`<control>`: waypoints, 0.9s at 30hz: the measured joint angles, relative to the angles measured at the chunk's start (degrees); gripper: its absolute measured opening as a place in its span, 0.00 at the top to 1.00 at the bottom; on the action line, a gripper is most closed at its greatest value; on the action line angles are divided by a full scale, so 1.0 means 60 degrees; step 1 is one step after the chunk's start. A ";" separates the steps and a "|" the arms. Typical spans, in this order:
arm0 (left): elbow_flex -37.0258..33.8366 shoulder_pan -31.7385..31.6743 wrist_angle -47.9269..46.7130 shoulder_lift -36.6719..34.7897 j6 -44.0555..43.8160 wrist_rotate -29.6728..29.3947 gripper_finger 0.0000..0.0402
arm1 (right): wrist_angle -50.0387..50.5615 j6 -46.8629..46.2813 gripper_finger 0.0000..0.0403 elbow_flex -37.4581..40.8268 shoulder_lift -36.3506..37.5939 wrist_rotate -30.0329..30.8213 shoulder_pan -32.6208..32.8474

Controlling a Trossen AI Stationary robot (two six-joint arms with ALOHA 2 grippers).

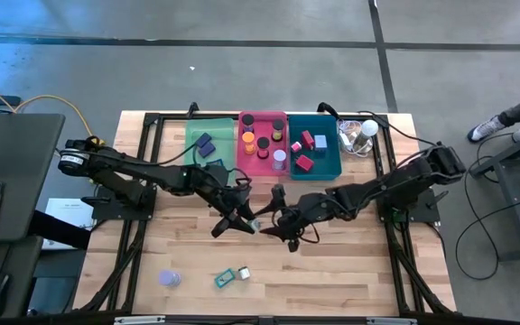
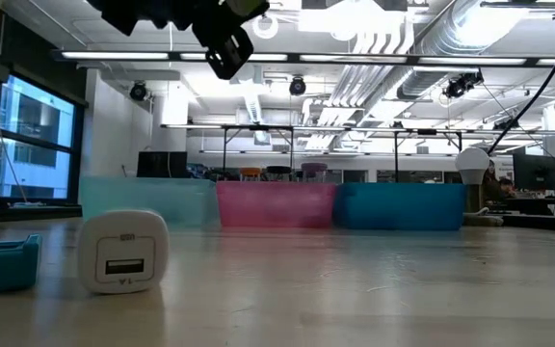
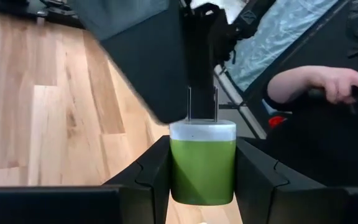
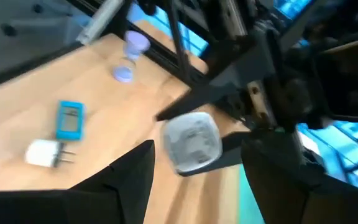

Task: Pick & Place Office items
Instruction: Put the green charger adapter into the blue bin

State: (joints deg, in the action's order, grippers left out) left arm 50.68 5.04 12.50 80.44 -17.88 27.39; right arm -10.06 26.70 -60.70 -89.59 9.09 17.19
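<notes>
Currently, the left gripper (image 1: 242, 219) is hovering above the middle of the counter (image 1: 350, 271), and its jaws are clamping a green-and-white plug adapter (image 3: 202, 160) whose two metal prongs are pointing away from the wrist. In the right wrist view the same adapter (image 4: 191, 142) is showing its pale face between the dark fingers (image 4: 222, 93) of the left arm. The right gripper (image 1: 283, 223) is hanging just beside the left one, its jaws partly open and holding nothing.

Three trays are sitting side by side at the far edge of the counter: a green tray (image 1: 208, 129), a pink tray (image 1: 262, 117) and a teal tray (image 1: 337, 167). Small blocks are lying in the green and teal trays, and short cylinders in the pink one.

Near the front edge, a white plug adapter (image 1: 244, 272) is lying just beside a teal clip (image 1: 225, 278), and a purple cylinder (image 1: 169, 278) is standing well apart to their left. A clear plastic lump (image 1: 361, 135) is lying right of the teal tray. A person's hand (image 3: 328, 84) is showing in the left wrist view.
</notes>
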 joint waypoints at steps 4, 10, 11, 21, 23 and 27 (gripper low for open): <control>0.0000 0.0000 -0.0137 -0.0004 0.0039 -0.0103 0.70 | 0.0140 0.0218 0.43 -0.0295 -0.0138 -0.0014 -0.0047; 0.0000 0.0000 -0.0208 -0.0002 0.0037 -0.0093 0.70 | 0.0405 0.0341 0.43 -0.0439 -0.0305 -0.0602 -0.0255; 0.0000 0.0000 -0.0208 0.0000 0.0008 -0.0091 0.70 | 0.0489 0.0371 0.43 -0.0432 -0.0329 -0.0609 -0.0273; 0.0000 0.0000 -0.0346 0.0004 -0.0027 -0.0247 0.70 | -0.0002 0.0774 0.43 -0.0439 -0.0773 -0.1232 -0.0561; 0.0000 0.0000 -0.0391 0.0011 -0.0027 -0.0277 0.70 | 0.0050 0.0827 0.43 -0.0432 -0.0779 -0.1342 -0.0569; -0.0003 0.0000 -0.0466 0.0011 -0.0030 -0.0310 0.70 | -0.0012 0.0851 0.43 -0.0439 -0.0951 -0.1399 -0.0695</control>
State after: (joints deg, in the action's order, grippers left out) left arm 50.65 5.04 9.71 80.51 -18.06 25.52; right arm -10.13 31.81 -63.33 -95.29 0.69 13.02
